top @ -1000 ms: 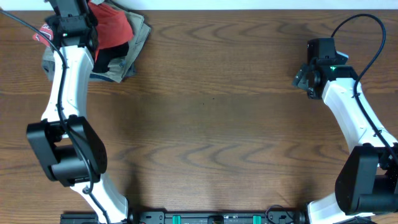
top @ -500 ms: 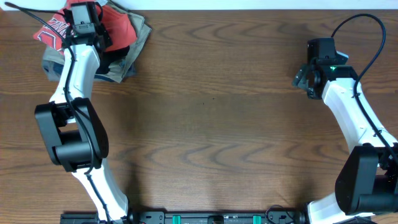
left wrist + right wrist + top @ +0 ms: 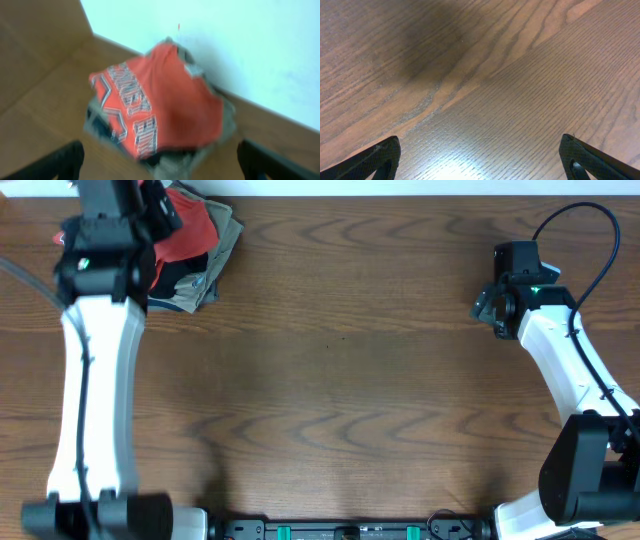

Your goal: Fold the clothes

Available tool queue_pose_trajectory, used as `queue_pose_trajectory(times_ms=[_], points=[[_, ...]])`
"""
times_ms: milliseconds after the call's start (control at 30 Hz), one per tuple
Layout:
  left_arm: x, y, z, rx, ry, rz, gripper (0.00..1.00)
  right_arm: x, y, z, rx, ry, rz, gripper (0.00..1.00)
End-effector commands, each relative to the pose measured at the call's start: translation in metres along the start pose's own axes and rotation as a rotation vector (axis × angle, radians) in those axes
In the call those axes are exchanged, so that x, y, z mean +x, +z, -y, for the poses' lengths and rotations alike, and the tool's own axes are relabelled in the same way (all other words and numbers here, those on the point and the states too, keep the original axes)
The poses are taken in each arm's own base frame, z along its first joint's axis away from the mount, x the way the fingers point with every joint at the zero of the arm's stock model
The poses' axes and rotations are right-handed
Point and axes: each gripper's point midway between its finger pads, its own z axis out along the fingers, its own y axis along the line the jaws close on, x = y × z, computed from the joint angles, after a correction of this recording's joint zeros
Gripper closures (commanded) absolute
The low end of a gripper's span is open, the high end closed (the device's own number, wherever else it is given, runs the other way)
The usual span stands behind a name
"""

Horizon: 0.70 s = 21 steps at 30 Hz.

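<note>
Both the left gripper and right gripper are open and empty, so the red-orange T-shirt, loose atop the far-left stack, could slide off and unfold.

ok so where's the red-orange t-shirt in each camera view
overhead: T-shirt top left, atop the garment pile, partly hidden by the left arm.
left wrist: centre of frame, lettering up, blurred.
right wrist: not in it, only bare wood.
shared landmark: the brown wood table, in all three.
</note>
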Motion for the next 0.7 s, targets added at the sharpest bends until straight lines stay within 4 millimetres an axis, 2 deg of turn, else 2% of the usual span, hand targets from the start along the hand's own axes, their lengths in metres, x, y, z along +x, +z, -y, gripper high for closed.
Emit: queue_pose_trajectory(times_ms=[0, 200, 400, 533, 667], points=[[0.023, -0.028, -0.006, -0.004, -0.085, -0.089, 0.02, -0.001, 0.0, 0.002, 0.016, -0.017, 0.007, 0.01], [0.085, -0.073, 0.0, 0.1, -0.075, -0.33, 0.02, -0.001, 0.0, 0.002, 0.016, -0.017, 0.007, 0.01], [0.139, -0.102, -0.001, 0.15, 0.0, -0.383, 0.02, -0.001, 0.0, 0.002, 0.016, -0.017, 0.007, 0.01], [0.178, -0.119, -0.013, 0.164, -0.011, -0.412, 0.02, -0.001, 0.0, 0.002, 0.016, -0.017, 0.007, 0.01], [0.224, -0.137, -0.034, 0.145, 0.026, -0.539, 0.02, -0.001, 0.0, 0.002, 0.016, -0.017, 0.007, 0.01]])
